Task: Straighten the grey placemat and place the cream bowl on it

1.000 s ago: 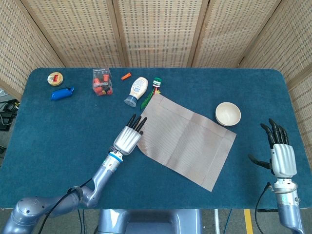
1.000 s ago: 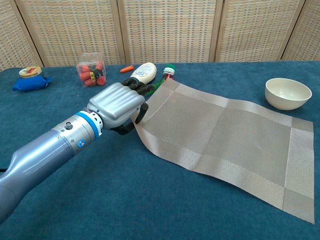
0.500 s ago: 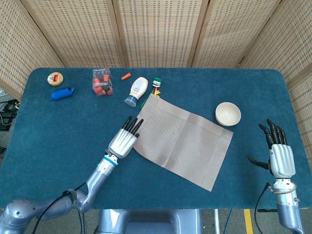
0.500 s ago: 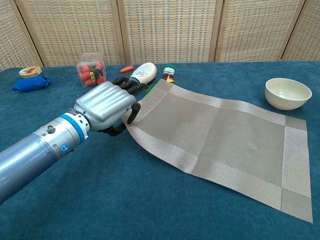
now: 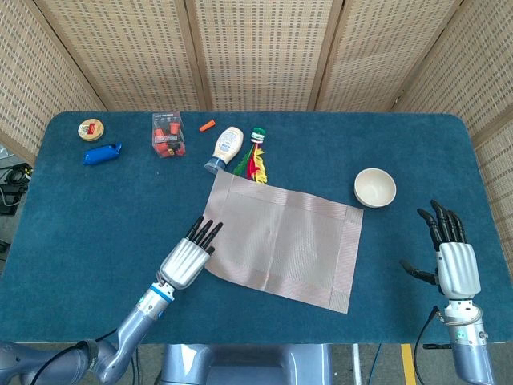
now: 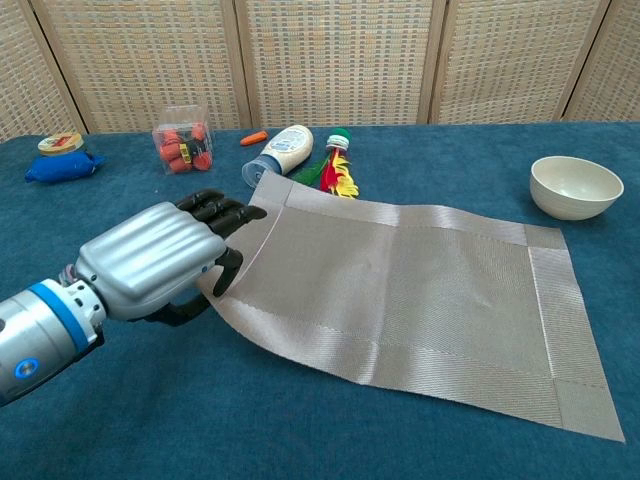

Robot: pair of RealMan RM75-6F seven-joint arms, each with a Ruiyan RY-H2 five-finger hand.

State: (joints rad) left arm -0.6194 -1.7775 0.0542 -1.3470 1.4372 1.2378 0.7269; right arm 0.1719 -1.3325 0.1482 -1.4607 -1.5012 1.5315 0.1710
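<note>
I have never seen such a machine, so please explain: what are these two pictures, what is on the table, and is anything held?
This is a robot with two arms, each ending in a metal hand with black fingers. Both pictures come from its own cameras: the head view looks down from above, the chest view looks across the table from low in front.

On the blue table lies a grey placemat, askew to the table edge. The left hand grips the mat's left edge, which is lifted slightly off the table. The right hand is open, holds nothing, and shows only in the head view.

A cream bowl stands apart from the mat, beyond its far right corner. Further back are a white squeeze bottle, a clear box of red things, and a blue packet.
</note>
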